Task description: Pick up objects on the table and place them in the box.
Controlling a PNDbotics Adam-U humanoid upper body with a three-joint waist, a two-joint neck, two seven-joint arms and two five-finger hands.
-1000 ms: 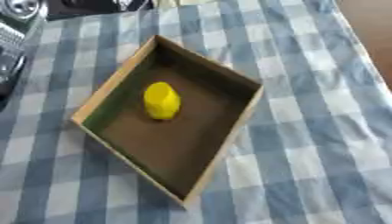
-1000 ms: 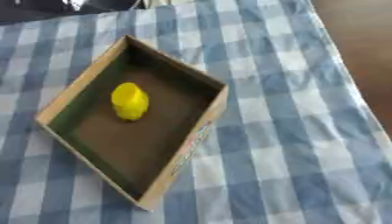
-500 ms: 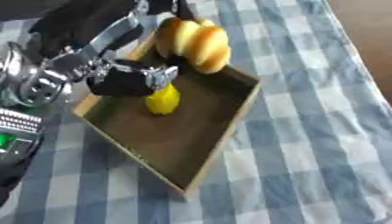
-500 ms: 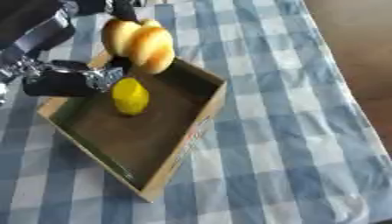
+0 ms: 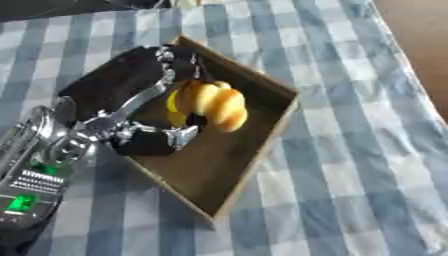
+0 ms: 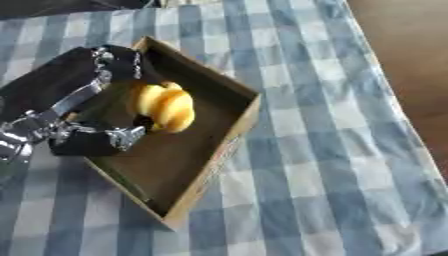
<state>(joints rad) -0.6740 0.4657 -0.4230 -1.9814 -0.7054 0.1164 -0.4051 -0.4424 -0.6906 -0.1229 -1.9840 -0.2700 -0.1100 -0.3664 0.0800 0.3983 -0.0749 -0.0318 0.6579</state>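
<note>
Over the cardboard box (image 5: 262, 131), the left hand (image 5: 131, 80) is reaching in, its fingers (image 5: 156, 141) grasping a golden, ridged bread-like piece (image 5: 219, 104). Something yellow (image 5: 177, 118) is peeking out just beneath it.

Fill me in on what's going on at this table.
The left robot hand reaches in from the left over the open cardboard box on the blue checked tablecloth. At its fingertips, over the box, is an orange ridged object that looks like a bread roll. It is in front of a yellow object, mostly hidden behind it. The pictures do not show whether the fingers are closed on the roll or have let go. The right robot hand is not in view.
</note>
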